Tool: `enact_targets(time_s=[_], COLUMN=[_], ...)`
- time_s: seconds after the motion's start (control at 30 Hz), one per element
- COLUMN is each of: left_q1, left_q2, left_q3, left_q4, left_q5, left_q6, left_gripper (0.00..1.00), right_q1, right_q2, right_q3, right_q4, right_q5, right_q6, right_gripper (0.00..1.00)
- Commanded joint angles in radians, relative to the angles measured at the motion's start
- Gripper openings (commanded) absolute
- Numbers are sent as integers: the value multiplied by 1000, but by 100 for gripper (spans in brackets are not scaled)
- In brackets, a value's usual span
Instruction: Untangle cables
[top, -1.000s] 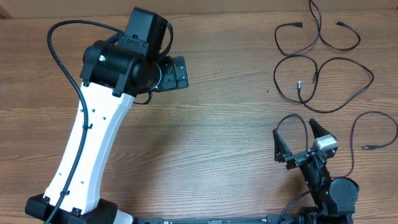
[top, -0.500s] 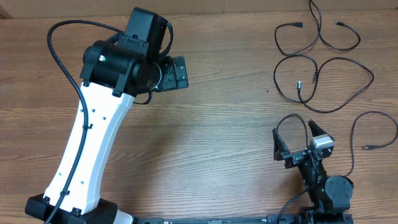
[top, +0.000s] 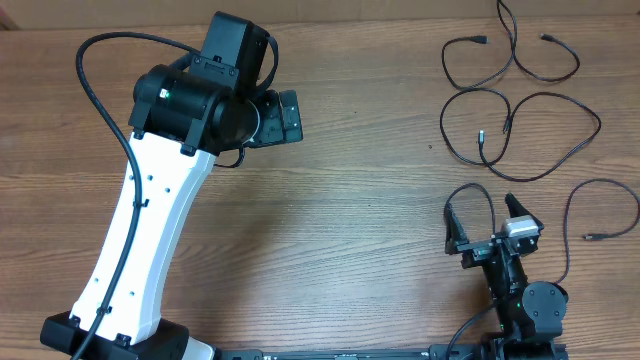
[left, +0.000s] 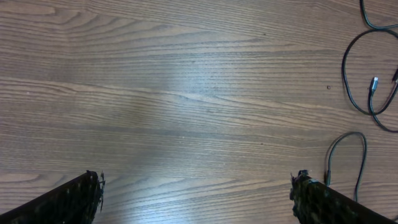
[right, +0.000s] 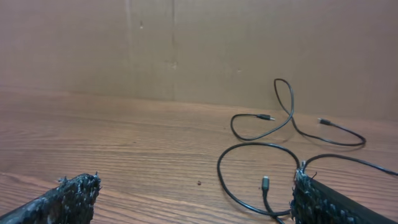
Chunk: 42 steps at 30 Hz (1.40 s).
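Three clusters of thin black cables lie on the right half of the tabletop. All are loose wavy strands, nothing coiled. The far cluster runs out of the overhead frame at the top. The middle cluster is a pair of joined loops, and the near cluster lies at the front around the right arm. Cord count is three or four on my read. I can't settle it where strands cross or pass behind the arm. I make out at least four plug ends. Two arms, two tools, both spread wide and holding nothing. The left tool hangs over bare wood well to the left of every cable. Its wrist view only catches loops at the right edge. The right tool sits at the front with one loop of the near cluster just beside its fingers. I can't tell whether it touches. On handling, I expect these to be light, limp and smooth-jacketed. They lie flat on the wood, so they'll be fiddly to pinch, and pulling one strand will likely drag its neighbours. I'd take hold right behind a plug, or on an open bend well clear of any crossing, never at a crossing itself.
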Motion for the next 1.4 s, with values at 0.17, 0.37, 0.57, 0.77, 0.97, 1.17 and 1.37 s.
enact_targets(time_s=[0.17, 0.37, 0.57, 0.77, 0.97, 1.17, 1.37], left_q1=[3, 3, 3, 3, 3, 3, 3], left_q2=[8, 8, 8, 8, 8, 8, 8], left_q3=[3, 3, 3, 3, 3, 3, 3], left_q4=[1, 1, 1, 1, 1, 1, 1], left_q5=[-13, -13, -13, -13, -13, -13, -13], left_q6=[19, 19, 19, 19, 19, 19, 19], left_gripper=[99, 100, 100, 100, 100, 100, 100], right_q1=[6, 6, 6, 6, 6, 6, 6], right_q2=[-12, -12, -12, -10, -12, -12, -12], right_q3=[-9, -9, -9, -9, -9, -9, -9], right_q4=[-3, -4, -3, 3, 0, -2, -3], right_q5=[44, 47, 47, 40, 56, 61, 67], right_q6=[-4, 26, 25, 25, 25, 21, 21], right_gripper=[100, 100, 100, 100, 100, 100, 100])
